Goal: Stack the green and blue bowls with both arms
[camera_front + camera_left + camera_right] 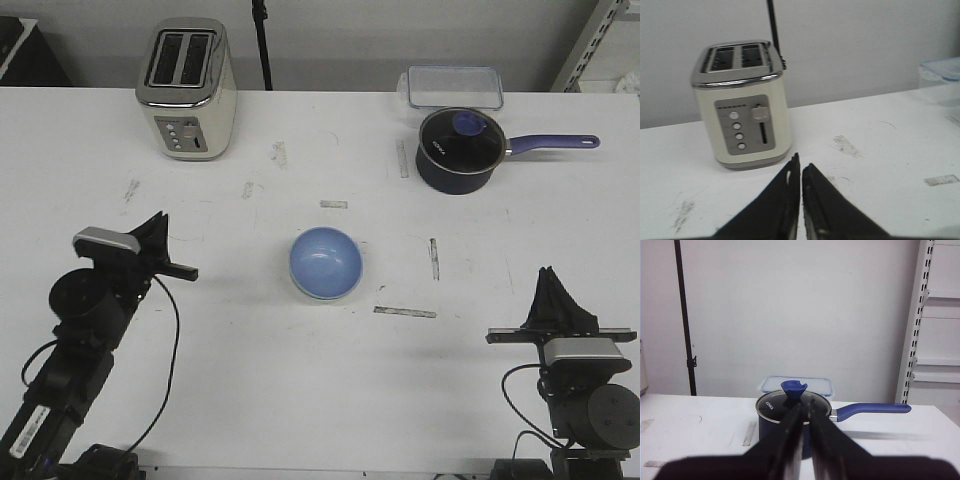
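The light blue bowl (325, 263) sits mid-table, upright. A thin pale edge shows under its near rim. I cannot tell whether that edge is the green bowl, and no separate green bowl is in view. My left gripper (157, 224) is shut and empty, well left of the bowl. In the left wrist view the left gripper (801, 164) points at the toaster. My right gripper (548, 278) is shut and empty near the front right. In the right wrist view the right gripper (805, 407) points at the saucepan. The left wrist view shows only a sliver of the bowl, the right wrist view none.
A cream toaster (188, 88) stands at the back left and also shows in the left wrist view (740, 105). A dark navy saucepan (458, 150) with a glass lid and purple handle is at the back right. A clear lidded container (453, 87) lies behind it.
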You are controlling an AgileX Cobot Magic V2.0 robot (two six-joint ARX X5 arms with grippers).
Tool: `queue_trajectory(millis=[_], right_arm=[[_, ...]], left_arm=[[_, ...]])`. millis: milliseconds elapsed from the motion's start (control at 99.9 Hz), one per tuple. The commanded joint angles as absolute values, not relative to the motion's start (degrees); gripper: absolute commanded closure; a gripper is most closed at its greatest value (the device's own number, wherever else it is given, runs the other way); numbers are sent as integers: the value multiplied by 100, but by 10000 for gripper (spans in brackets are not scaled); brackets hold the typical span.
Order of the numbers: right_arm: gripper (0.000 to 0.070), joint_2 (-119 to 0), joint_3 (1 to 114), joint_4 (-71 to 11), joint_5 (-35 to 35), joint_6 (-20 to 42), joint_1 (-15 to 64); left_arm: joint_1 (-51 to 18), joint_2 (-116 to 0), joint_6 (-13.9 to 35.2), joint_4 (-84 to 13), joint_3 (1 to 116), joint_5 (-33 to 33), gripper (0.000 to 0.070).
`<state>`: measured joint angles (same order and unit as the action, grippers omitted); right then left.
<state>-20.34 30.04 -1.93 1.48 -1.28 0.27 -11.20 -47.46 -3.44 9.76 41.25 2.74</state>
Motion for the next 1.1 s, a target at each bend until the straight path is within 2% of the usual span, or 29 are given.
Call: queue_trajectory(millis=[0, 270, 611, 1091], right_arm=[[690, -2027, 3035, -128, 148, -134, 32], [690, -2027, 3035, -128, 148, -134, 32], [690, -2027, 3035, -128, 148, -134, 32], [690, -2027, 3035, -128, 148, -134, 32]], left_arm=[[-1057, -4440, -126, 1000, 4018, 320, 700], [-683, -3260, -40, 753, 3304, 316, 700], [-633, -2244, -47, 440, 2836, 303, 700], [-607, -1994, -60, 397, 2832, 303, 699]])
